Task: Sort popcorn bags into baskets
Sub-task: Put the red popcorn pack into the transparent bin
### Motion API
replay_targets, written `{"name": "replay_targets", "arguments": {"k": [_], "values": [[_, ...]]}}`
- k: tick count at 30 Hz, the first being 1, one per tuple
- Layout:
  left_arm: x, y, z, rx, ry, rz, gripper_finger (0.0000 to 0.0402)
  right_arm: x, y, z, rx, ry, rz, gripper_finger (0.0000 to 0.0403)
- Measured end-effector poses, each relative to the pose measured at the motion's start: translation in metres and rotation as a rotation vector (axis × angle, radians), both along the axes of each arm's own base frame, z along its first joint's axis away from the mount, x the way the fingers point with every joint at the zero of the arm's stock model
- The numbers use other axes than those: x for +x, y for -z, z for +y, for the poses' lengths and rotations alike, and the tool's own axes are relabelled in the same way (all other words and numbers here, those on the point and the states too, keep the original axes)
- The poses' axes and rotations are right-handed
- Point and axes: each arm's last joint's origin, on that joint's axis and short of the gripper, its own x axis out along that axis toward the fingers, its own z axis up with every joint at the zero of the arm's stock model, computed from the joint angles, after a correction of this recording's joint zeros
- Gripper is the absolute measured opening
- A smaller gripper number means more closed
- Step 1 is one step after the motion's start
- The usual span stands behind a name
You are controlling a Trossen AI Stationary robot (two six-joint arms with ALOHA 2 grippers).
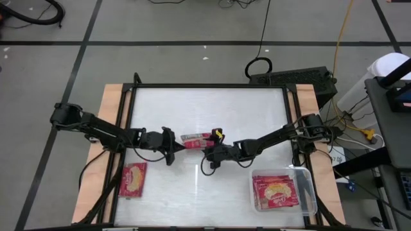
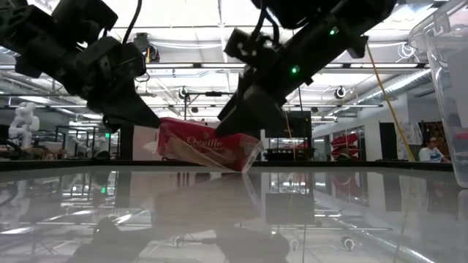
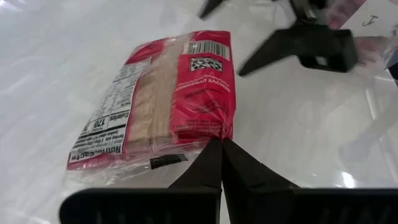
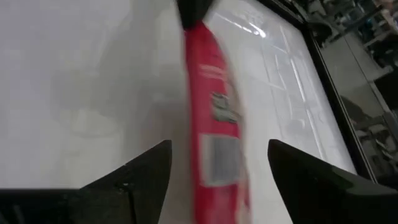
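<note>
A: How far along?

B: Some bags lie in the bin [image 1: 306, 190]. One bag [image 1: 133, 179] waits on the desk [image 1: 212, 109].

A: And mid-desk?

B: Left tool [image 1: 175, 147] pinches the bag [image 1: 195, 139] there; right tool [image 1: 214, 149] gapes around it.

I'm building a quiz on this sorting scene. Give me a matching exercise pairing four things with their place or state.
1. left gripper
2. right gripper
3. clear plastic rectangular bin
4. flat red packet with a yellow oval

a. holds red packets inside
b. lies alone on the table near the left arm
c. fingers spread wide
d. shut on a red packet's edge

Pairs: 1-d, 2-c, 3-a, 4-b
</note>
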Motion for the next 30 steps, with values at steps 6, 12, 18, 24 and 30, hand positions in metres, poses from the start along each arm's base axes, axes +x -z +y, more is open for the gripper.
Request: {"name": "replay_targets", "arguments": {"k": [6,12,18,24,30], "values": [[0.001,-0.002,0.0,-0.023,-0.004,-0.027,0.0001,0.002,0.015,-0.015,-0.012,-0.016,0.074,0.0228],[0.003,-0.005,-0.001,-0.032,0.025,-0.056,0.0001,0.007,0.016,-0.019,0.024,-0.02,0.031,0.0148],[0.004,-0.008,-0.002,-0.022,0.038,-0.085,0.0014,0.008,0.015,-0.019,0.03,-0.015,0.016,0.0052],[0.004,-0.013,-0.006,0.132,0.065,-0.136,0.0069,0.007,0.013,-0.019,0.105,0.041,-0.017,0.0009],[-0.002,-0.03,-0.007,0.145,0.077,-0.208,0.0131,0.002,0.0,-0.017,0.26,0.118,-0.063,0.0021]]}}
